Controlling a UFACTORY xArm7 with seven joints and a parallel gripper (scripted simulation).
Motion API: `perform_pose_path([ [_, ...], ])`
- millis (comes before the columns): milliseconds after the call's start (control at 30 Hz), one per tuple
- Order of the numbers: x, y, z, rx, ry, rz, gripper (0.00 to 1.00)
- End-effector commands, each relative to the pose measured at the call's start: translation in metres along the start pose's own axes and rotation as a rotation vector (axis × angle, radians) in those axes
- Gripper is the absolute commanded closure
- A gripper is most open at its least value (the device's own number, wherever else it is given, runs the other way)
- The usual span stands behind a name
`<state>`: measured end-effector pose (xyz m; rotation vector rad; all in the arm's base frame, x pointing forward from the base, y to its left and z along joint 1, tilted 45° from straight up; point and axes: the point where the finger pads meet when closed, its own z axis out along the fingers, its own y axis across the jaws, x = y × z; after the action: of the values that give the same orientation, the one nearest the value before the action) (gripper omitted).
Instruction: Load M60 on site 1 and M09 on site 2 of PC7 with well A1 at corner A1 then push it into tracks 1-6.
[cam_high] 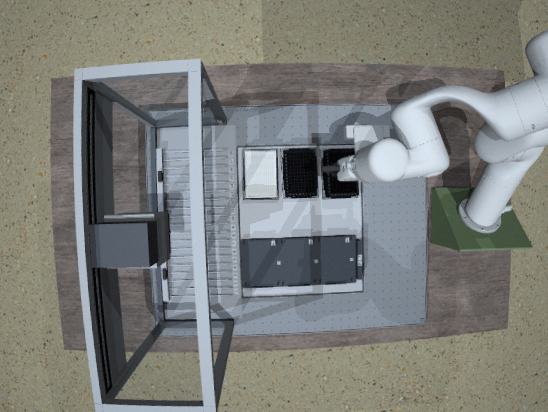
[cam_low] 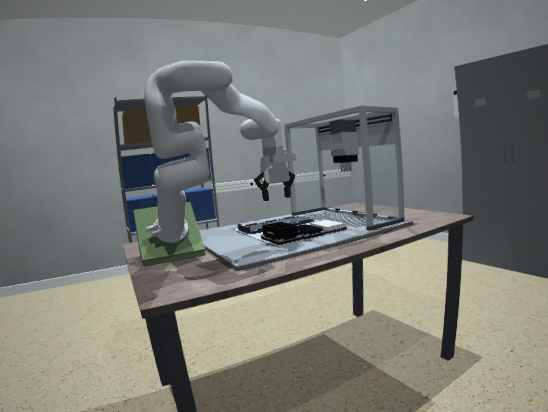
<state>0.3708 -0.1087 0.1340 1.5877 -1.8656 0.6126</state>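
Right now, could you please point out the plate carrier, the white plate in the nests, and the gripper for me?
plate carrier (cam_high: 300, 260): top view, on its dark middle site.
white plate (cam_high: 260, 173): top view, centre of its top face.
gripper (cam_low: 274, 188): exterior view, midway between the open fingertips, above the nests.
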Motion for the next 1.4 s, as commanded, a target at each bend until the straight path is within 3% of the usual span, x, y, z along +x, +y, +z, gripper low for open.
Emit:
perform_pose_path([
  [0,-0.001,-0.002,0.003,0.005,0.0,-0.001,0.0],
  [1367,-0.001,-0.002,0.065,0.005,-0.001,-0.001,0.0],
])
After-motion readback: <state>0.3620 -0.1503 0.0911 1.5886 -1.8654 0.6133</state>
